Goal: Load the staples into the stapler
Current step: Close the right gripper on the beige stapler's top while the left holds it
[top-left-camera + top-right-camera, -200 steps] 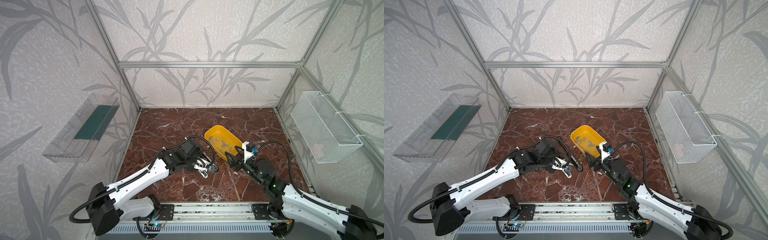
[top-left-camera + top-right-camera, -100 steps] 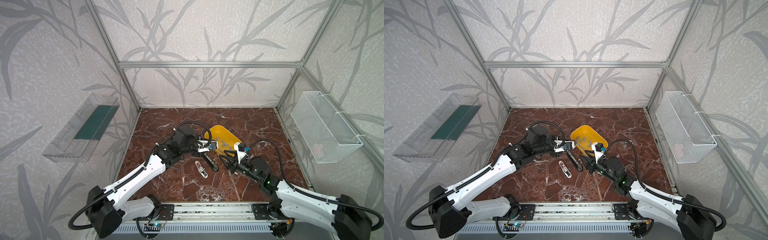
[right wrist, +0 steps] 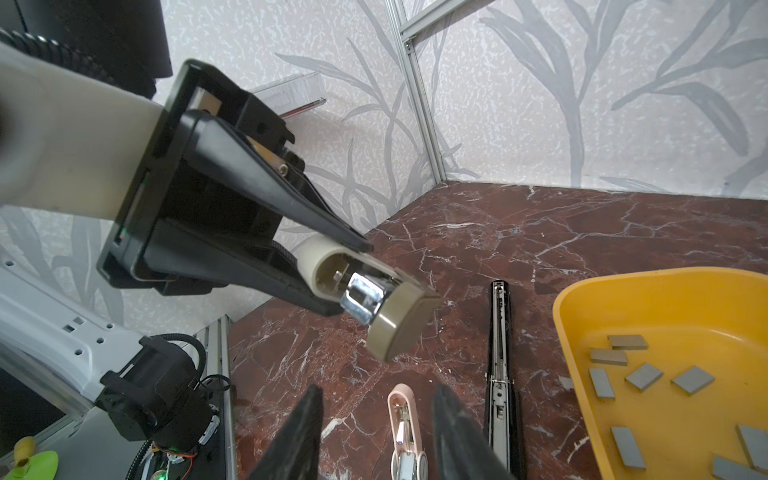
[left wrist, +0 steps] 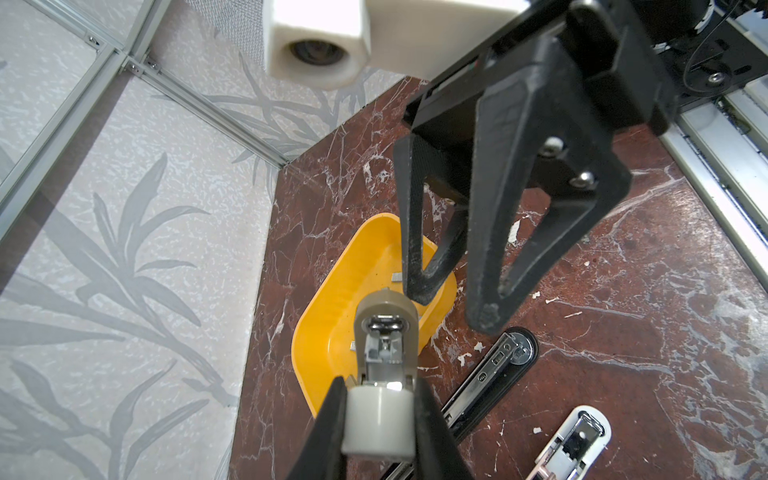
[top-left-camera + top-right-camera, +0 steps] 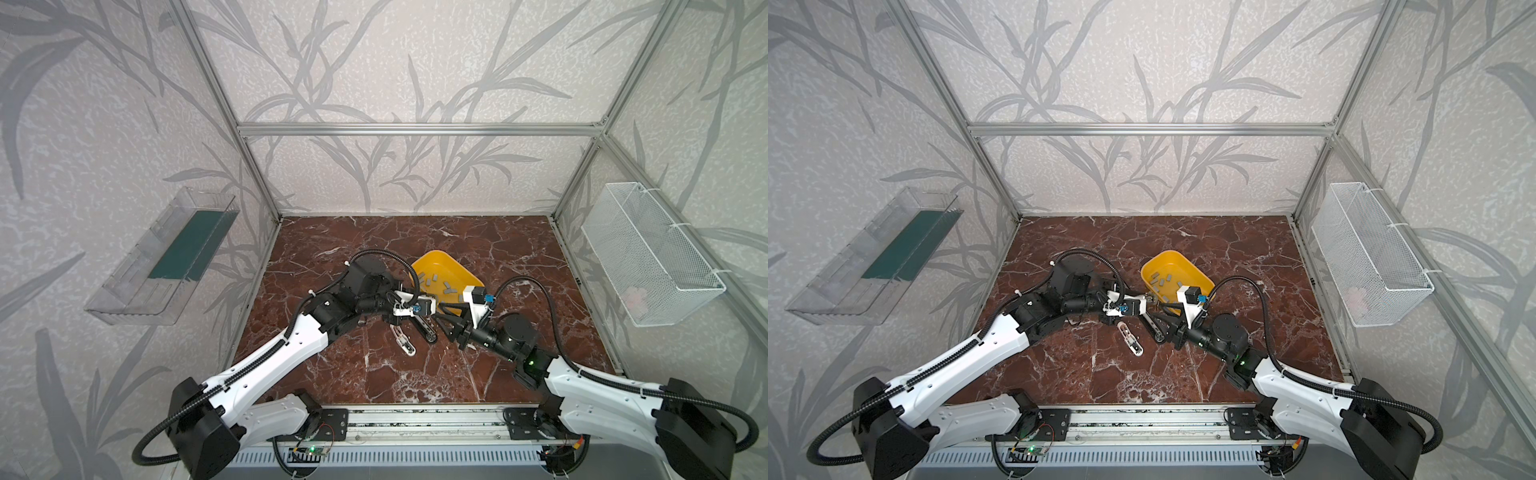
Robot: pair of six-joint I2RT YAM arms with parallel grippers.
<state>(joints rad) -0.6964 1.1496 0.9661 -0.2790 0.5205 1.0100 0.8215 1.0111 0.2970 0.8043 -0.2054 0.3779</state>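
Observation:
My left gripper (image 4: 379,388) is shut on the white rear end of a beige mini stapler (image 4: 385,332), held in the air beside the yellow tray (image 5: 446,266). That stapler (image 3: 374,303) hangs open, its metal magazine showing. Several grey staples (image 3: 648,374) lie loose in the tray (image 3: 665,299). My right gripper (image 3: 378,392) faces the held stapler from close by, jaws apart with nothing between them. In both top views the two grippers, left (image 5: 424,309) and right (image 5: 1173,322), meet just in front of the tray.
Two more staplers lie on the marble floor below the grippers: a long black one (image 5: 424,328) spread flat and a pink-white mini one (image 5: 403,340). A wire basket (image 5: 648,257) hangs on the right wall, a clear shelf (image 5: 162,257) on the left.
My left gripper has lifted the beige stapler off the floor and carried it up toward the tray. The right gripper has moved in toward it and its jaws have narrowed.

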